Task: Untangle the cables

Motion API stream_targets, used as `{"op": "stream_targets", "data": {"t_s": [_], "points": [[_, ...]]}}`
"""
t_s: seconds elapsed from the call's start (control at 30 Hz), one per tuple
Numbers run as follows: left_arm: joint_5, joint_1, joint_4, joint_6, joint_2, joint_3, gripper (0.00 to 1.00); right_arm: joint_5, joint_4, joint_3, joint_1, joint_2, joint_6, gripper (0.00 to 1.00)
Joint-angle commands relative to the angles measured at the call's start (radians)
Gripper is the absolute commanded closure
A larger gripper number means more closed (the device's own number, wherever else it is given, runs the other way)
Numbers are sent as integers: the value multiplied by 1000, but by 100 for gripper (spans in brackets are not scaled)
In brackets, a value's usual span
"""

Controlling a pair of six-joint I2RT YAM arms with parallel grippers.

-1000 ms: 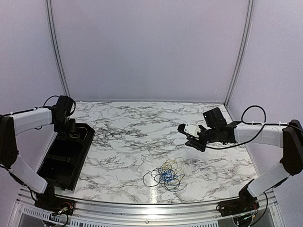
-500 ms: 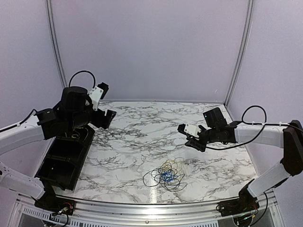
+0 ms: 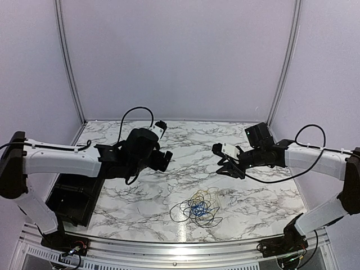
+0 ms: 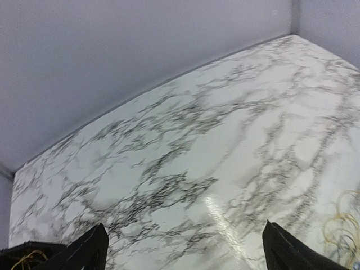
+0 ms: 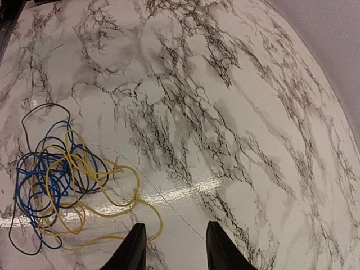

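Near the front edge of the counter [image 3: 140, 219] I see the cables [image 3: 197, 209] tangled; left jaws and right jaws hang released, empty.

Tangle of cables [image 5: 48, 183], blue, yellow & black, lies on marble table [image 5: 253, 112], left side of view. The right claw [image 5: 177, 250] hangs above, tips apart w/ nothing btwn; yellow loop near one tip.
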Motion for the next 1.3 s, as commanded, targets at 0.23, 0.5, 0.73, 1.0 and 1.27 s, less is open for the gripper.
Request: {"op": "stream_targets", "data": {"t_s": [0.23, 0.5, 0.73, 1.0, 1.27], "points": [[-283, 15, -169, -139, 200, 151, 1, -136, -188, 91, 13, 100, -51, 65], [218, 6, 126, -252, 45, -62, 16, 69, -155, -20, 28, 31, -155, 63], [306, -66, 201, -272, 35, -86, 14, 227, -69, -42, 74, 112, -219, 59], [386, -70, 207, -386, 66, -68, 9, 253, 27, -34, 134, 178, -231, 52], [348, -70, 210, -408, 35, -83, 8, 185, -12, -7, 137, 196, -262, 83]]}}
